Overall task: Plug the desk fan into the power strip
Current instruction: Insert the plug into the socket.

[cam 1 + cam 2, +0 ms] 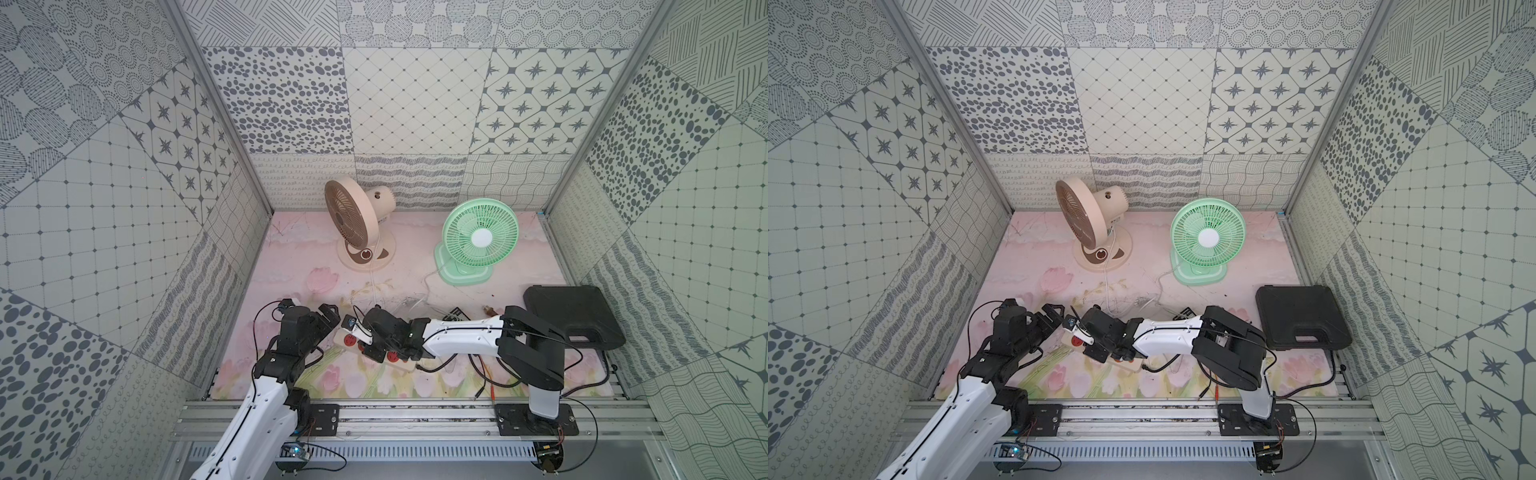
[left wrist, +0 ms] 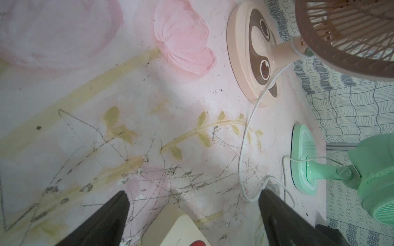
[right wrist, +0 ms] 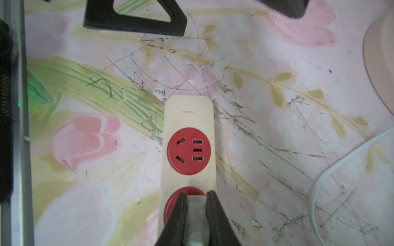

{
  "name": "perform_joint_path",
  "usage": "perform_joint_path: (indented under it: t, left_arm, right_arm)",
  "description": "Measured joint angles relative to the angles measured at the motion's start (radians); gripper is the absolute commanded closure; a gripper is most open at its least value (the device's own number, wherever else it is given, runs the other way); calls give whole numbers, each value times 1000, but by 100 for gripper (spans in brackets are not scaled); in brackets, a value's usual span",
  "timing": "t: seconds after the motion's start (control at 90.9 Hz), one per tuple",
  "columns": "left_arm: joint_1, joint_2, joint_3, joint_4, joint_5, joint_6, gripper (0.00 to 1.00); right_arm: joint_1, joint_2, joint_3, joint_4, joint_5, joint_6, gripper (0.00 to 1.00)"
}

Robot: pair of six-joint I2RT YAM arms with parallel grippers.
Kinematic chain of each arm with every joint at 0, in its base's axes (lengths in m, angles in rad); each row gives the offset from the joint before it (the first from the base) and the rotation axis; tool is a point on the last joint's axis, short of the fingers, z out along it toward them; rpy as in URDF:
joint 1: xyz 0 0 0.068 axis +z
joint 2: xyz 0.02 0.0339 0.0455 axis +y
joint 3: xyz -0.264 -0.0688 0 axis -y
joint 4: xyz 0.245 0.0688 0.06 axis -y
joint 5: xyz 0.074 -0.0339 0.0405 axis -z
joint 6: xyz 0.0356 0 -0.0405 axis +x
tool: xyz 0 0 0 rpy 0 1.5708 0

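Note:
The cream power strip (image 1: pixel 347 340) (image 3: pixel 188 115) lies on the flowered mat between my two grippers. My right gripper (image 3: pixel 196 194) (image 1: pixel 374 349) is shut on a pale grey plug (image 3: pixel 196 210), held against the second red socket from the strip's free end. The plug's prongs are hidden. The end socket (image 3: pixel 188 151) is bare. My left gripper (image 2: pixel 193 191) (image 1: pixel 332 322) hangs open just off the strip's free end (image 2: pixel 177 225). A beige-brown fan (image 1: pixel 357 224) and a green fan (image 1: pixel 478 241) stand at the back, each trailing a white cord (image 2: pixel 245 136). Which fan's cord ends in the plug is hidden.
A black carry case (image 1: pixel 573 316) lies at the right wall. A small black connector board (image 1: pixel 457 313) sits behind my right arm. The strip's black cord (image 1: pixel 436 368) and thin loose leads (image 1: pixel 486 374) run along the front edge. White cord loops lie behind the strip.

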Motion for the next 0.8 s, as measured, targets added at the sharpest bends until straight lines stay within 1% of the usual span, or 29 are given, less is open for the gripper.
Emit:
perform_joint_path:
  t: [0.165,0.231,0.275,0.319,0.363,0.451,0.528,0.627,0.649,0.682,0.803]
  left_arm:
    - [0,-3,0,0,0,0,1]
    - [0,-3,0,0,0,0,1]
    - [0,-3,0,0,0,0,0]
    - [0,-3,0,0,0,0,1]
    - [0,-3,0,0,0,0,1]
    - [0,-3,0,0,1,0,1]
    - [0,-4,0,0,2,0,0]
    - [0,-6,0,0,5,0,1]
    - [0,-7,0,0,6,0,0]
    - [0,-8,0,0,8,0,1]
    - [0,-12,0,0,13,0,0]
  right_arm:
    - [2,7,1,1,6,5,100]
    - [2,-2,2,0,7,7,90]
    - [2,-5,2,-1,8,9,85]
    - [2,-8,2,0,8,11,74]
    - [2,-12,3,-7,6,18,68]
    - [1,-26,2,-66,5,32,62]
    - [0,-49,1,-138,-10,53,54]
    - [3,-76,3,-225,-28,66,49]
    - [3,-80,4,-240,-31,74,45]
    - [3,-87,4,-261,-36,82,42]
    - [2,-111,4,-329,-75,100,42]
